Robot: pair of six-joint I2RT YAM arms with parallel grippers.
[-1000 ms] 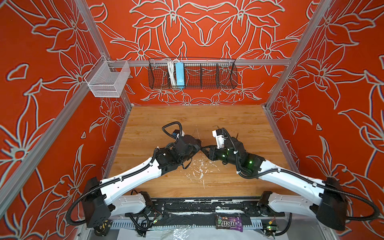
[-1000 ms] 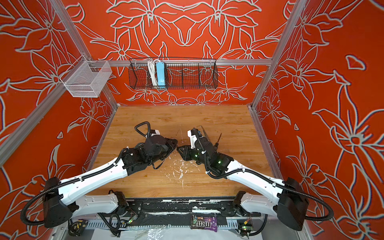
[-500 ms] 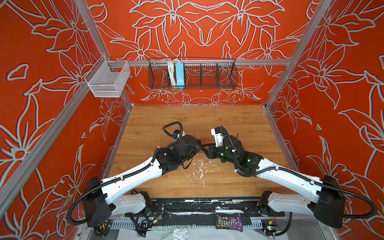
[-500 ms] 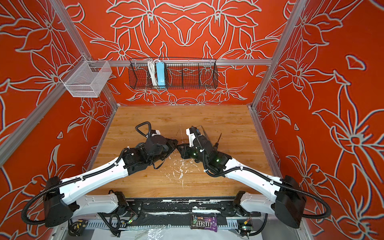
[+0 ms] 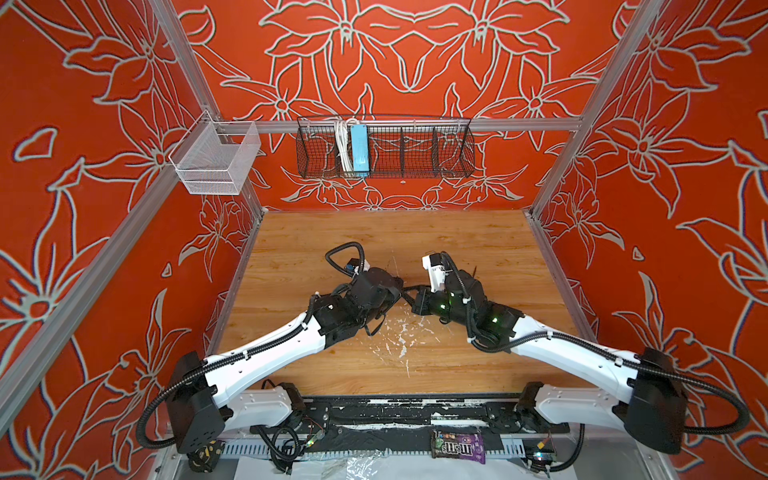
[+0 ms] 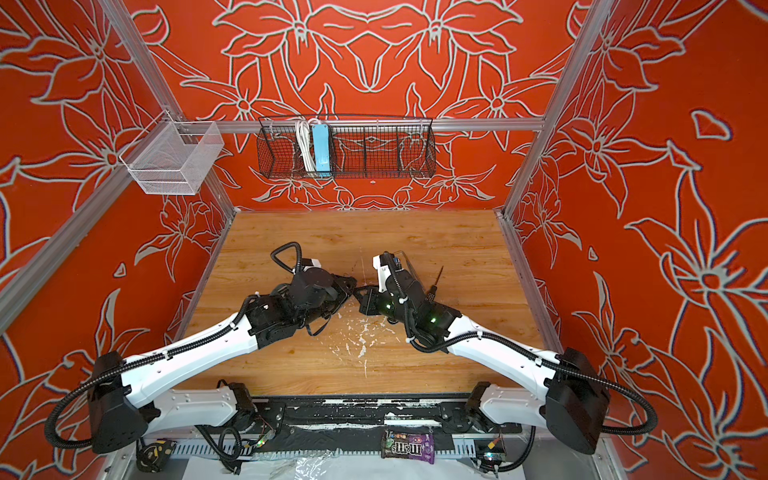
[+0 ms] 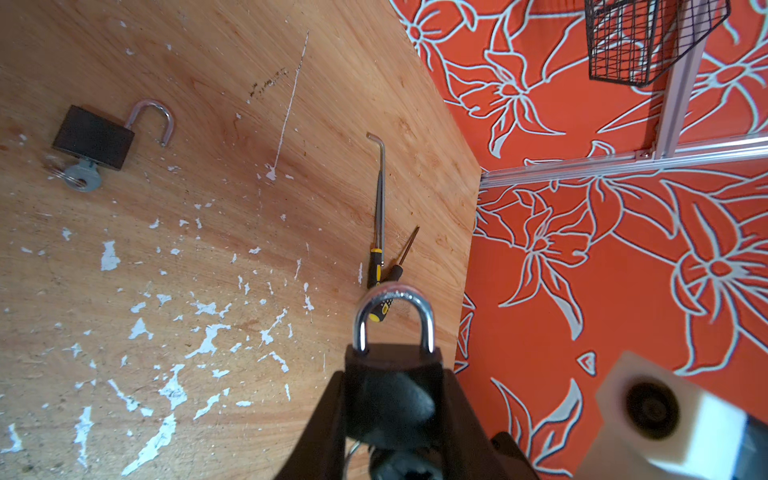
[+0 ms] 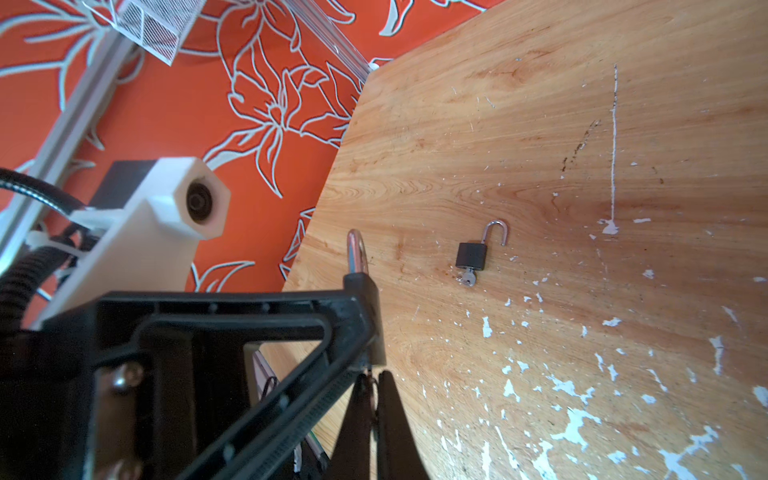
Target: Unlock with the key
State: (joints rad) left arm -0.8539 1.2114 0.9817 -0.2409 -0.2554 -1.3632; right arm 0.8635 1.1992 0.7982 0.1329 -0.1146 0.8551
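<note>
My left gripper [image 7: 392, 401] is shut on the black body of a padlock [image 7: 392, 361], held above the wooden table with its silver shackle [image 7: 392, 316] closed. In the right wrist view that padlock [image 8: 365, 291] shows edge-on. My right gripper [image 8: 371, 380] is shut right under the padlock's base on the key [image 8: 368, 376], a thin metal sliver mostly hidden between the fingers. In both top views the left gripper [image 5: 397, 291] and the right gripper [image 5: 411, 293] meet tip to tip over the table's middle.
A second black padlock [image 7: 93, 137] lies on the table with its shackle open and a key [image 7: 83, 176] in it. A hex key [image 7: 380, 195] and screwdrivers [image 7: 376, 266] lie near the right wall. A black wire basket [image 5: 384, 149] and a white mesh basket [image 5: 216, 162] hang at the back.
My right gripper's jaws have closed onto the key and the right arm has edged a little towards the left gripper. The left arm and its padlock have hardly moved.
</note>
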